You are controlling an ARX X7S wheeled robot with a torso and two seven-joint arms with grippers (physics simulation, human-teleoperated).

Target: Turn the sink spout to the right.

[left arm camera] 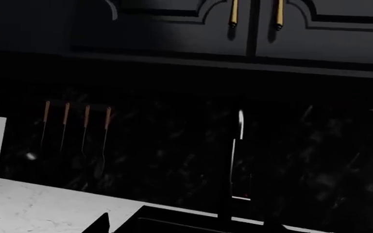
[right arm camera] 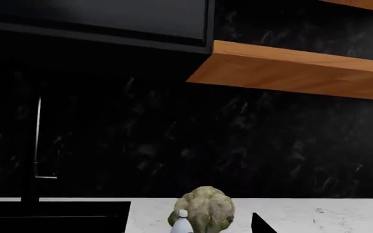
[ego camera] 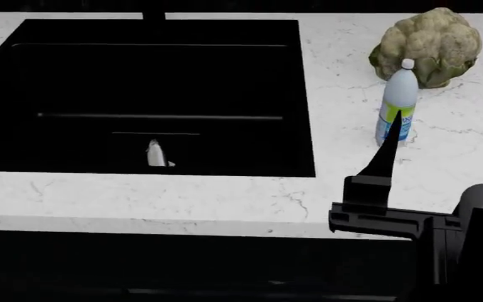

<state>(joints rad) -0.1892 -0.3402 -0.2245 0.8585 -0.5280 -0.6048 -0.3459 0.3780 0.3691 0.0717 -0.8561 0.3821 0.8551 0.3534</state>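
The sink spout (ego camera: 153,14) stands at twelve o'clock behind the sink (ego camera: 300,94), untouched. Whether the right gripper (ego camera: 384,160) is open I cannot tell; the left is unseen. Reaching across risks toppling the bottle (ego camera: 399,104) at one o'clock.

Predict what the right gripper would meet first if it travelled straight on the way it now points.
Probably the water bottle: the right gripper points at it, with the cauliflower just behind. Depth is unclear, so it might pass beside the bottle.
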